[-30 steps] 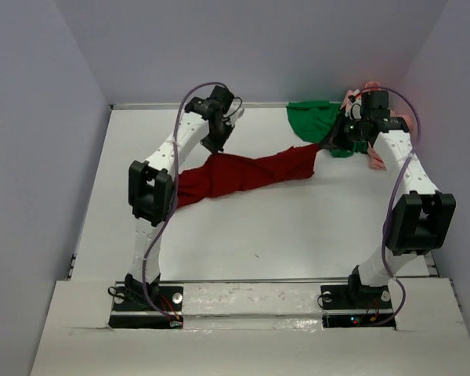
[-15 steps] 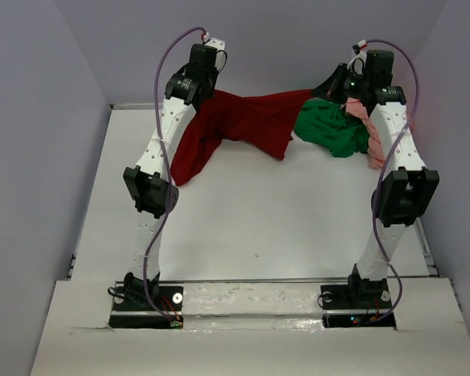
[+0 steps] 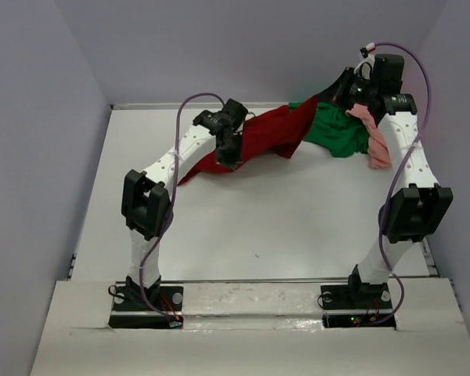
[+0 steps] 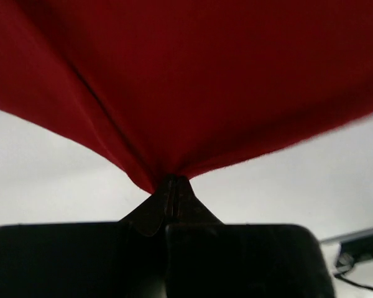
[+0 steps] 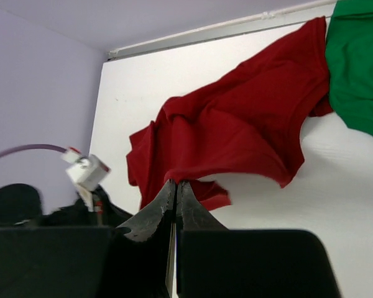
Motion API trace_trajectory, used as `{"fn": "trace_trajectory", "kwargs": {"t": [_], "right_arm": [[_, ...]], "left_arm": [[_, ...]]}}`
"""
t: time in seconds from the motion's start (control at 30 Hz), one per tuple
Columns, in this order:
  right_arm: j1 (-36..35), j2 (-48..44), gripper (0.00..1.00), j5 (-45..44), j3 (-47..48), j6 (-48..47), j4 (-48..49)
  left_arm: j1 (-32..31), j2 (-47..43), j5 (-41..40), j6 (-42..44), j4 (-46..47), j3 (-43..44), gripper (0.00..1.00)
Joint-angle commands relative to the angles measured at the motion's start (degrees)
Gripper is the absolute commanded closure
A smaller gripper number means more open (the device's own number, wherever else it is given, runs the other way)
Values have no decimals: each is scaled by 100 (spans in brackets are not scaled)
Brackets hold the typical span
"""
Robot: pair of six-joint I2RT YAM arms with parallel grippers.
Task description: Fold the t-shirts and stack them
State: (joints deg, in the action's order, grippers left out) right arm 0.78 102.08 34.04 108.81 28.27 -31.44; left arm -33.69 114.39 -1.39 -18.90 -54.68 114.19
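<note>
The dark red cloth t-shirt (image 3: 270, 133) hangs stretched between the two arms above the far half of the flat white table (image 3: 298, 227). It slopes from high at the far right down towards the left, and its lower left end trails onto the tabletop. The left gripper (image 3: 234, 159) points downward near the middle of the table's far half. In the left wrist view its black fingers (image 4: 168, 192) are pressed together on a bunched fold of the red fabric (image 4: 193, 81), which fans out above them. The right gripper (image 3: 330, 89) is raised near the back right corner. Its jaws are closed, and in the right wrist view their tips (image 5: 176, 185) meet at an edge of the red shirt (image 5: 236, 130), pinching it as far as can be seen. The crumpled bright green cloth t-shirt (image 3: 337, 135) lies at the back right, partly under the red one. The salmon pink cloth t-shirt (image 3: 377, 147) lies just beside it on the right, under the right arm.
</note>
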Motion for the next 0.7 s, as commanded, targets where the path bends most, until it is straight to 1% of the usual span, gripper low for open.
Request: {"fn": "trace_trajectory", "kwargs": {"t": [0.0, 0.03, 0.13, 0.2, 0.27, 0.33, 0.4, 0.43, 0.47, 0.5, 0.53, 0.63, 0.67], "right_arm": [[37, -92, 100, -117, 61, -94, -99], [37, -75, 100, -117, 87, -85, -125], [37, -57, 100, -73, 79, -85, -134], [37, -66, 100, -73, 44, -94, -134], [37, -92, 100, -91, -9, -111, -143], [37, -110, 100, -91, -36, -111, -143], [37, -127, 100, -91, -80, -111, -152], [37, -136, 100, -91, -97, -111, -152], [37, -145, 100, -99, -106, -129, -152], [37, -154, 100, -108, -123, -138, -152], [37, -171, 100, -126, -150, -146, -152], [37, -171, 100, -117, -176, -138, -161], [37, -171, 100, -108, -176, -138, -161]], "left_arm": [[38, -443, 1420, -1598, 237, -1327, 100], [21, -479, 1840, -1722, 551, -1738, 100], [-41, -505, 2159, -2030, 940, -2067, 100], [-50, -426, 2300, -2118, 1020, -2050, 100], [-58, -277, 2362, -2118, 976, -1814, 100], [-41, -137, 2214, -1961, 845, -1498, 99], [-41, 118, 1933, -1715, 459, -665, 74], [-41, 180, 1714, -1366, 301, -17, 40], [-41, 250, 1573, -1241, 247, 276, 33], [-32, 268, 1424, -1135, 221, 557, 32], [-23, 286, 1213, -812, 229, 952, 31], [143, 365, 835, -414, 142, 1271, 31], [231, 478, 816, -326, -50, 1290, 32]]}}
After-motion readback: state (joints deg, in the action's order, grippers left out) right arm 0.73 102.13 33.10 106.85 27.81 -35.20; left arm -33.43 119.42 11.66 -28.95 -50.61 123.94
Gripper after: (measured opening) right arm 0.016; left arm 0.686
